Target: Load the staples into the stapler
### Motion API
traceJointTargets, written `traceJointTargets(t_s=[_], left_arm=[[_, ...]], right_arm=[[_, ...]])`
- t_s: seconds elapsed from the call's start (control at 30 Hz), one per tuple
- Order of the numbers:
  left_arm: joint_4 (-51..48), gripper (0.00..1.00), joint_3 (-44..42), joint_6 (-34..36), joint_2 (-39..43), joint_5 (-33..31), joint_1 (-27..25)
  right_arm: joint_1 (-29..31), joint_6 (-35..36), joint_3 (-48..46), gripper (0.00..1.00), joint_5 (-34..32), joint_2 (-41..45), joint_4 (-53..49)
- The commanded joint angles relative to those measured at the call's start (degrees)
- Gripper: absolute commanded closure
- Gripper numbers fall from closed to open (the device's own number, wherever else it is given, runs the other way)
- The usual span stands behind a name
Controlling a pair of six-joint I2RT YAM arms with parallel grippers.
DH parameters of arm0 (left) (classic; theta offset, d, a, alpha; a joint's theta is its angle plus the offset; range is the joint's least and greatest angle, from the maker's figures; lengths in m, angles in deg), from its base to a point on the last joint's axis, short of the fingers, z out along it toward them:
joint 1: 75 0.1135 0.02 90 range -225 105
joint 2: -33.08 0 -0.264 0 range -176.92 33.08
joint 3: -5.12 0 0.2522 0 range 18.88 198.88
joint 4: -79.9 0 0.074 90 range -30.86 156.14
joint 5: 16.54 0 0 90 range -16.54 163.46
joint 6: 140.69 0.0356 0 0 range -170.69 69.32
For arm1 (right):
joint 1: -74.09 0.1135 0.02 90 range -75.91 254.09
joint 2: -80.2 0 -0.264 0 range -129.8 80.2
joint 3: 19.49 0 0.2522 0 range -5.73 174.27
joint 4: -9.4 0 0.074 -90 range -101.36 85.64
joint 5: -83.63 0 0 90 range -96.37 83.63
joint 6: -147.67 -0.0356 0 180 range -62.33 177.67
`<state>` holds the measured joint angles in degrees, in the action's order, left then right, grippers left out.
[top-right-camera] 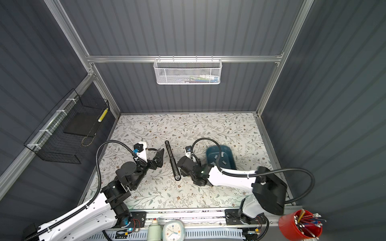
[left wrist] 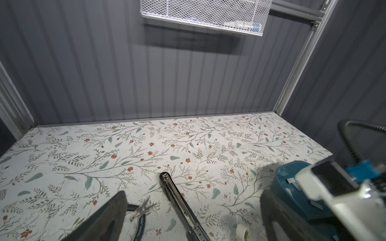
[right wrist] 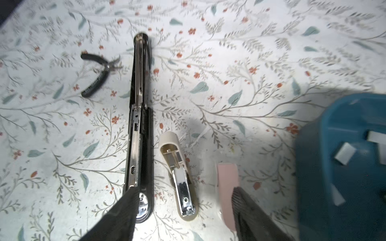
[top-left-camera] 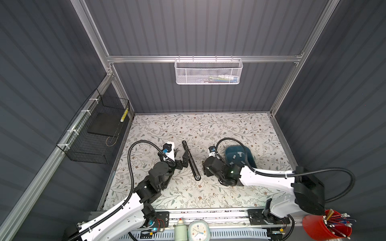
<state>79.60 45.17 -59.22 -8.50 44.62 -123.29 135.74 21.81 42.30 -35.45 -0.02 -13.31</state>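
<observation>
Your right gripper (right wrist: 184,191) spread, empty; staples (top-left-camera: 237,155) in blue tray (top-left-camera: 252,156), right of centre in top view, nearer this arm; left gripper (left wrist: 194,196) spread too

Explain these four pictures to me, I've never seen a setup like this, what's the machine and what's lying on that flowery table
This is a two-armed robot. Two pictures look down on the table from overhead; the other two come from cameras on its wrists. Its left gripper and right gripper, two-fingered pincers, are both open and hold nothing. On the table lie a long black stapler, folded open flat, a small beige stapler, also open, and pliers. A blue tray holds loose staples.
</observation>
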Motion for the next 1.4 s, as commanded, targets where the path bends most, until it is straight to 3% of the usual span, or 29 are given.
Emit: traceJointTargets(t_s=[0.0, 0.1, 0.23, 0.4, 0.53, 0.67, 0.8, 1.13, 1.37], left_arm=[[-1.5, 0.01, 3.3, 4.2, -2.0, 3.5, 0.0], [-1.7, 0.01, 4.2, 6.8, -3.9, 6.3, 0.0], [2.9, 0.06, 2.7, 12.3, -6.3, 13.4, 0.0], [2.6, 0.14, 4.6, 18.7, -11.0, 19.8, 0.0], [0.7, 0.13, 7.2, 25.5, -14.5, 23.1, 0.0], [-4.3, 0.28, 12.0, 34.1, -18.3, 32.2, 0.0], [-4.9, 0.35, 14.5, 40.3, -23.1, 35.7, 0.0], [-4.7, 0.37, 13.9, 56.2, -30.1, 46.0, 0.0], [-16.9, 0.41, 19.0, 66.4, -33.8, 56.3, 0.0]], right_arm=[[0.0, 3.9, -5.0, 0.22, -7.7, 8.6, 2.3], [-1.0, 8.7, -10.3, 0.17, -11.5, 17.8, 5.9], [-6.6, 12.2, -15.0, 0.15, -10.6, 26.0, 7.9], [-14.8, 14.0, -19.6, 0.13, -12.8, 29.0, 7.8], [-18.8, 15.8, -23.1, 0.12, -14.7, 30.2, 9.7], [-22.0, 16.0, -25.9, 0.10, -12.7, 32.9, 10.5], [-23.3, 17.0, -30.0, 0.10, -10.5, 35.4, 15.8], [-24.0, 18.3, -31.9, 0.10, -10.3, 34.7, 20.7], [-24.0, 18.4, -32.5, 0.08, -9.3, 35.6, 21.1]])
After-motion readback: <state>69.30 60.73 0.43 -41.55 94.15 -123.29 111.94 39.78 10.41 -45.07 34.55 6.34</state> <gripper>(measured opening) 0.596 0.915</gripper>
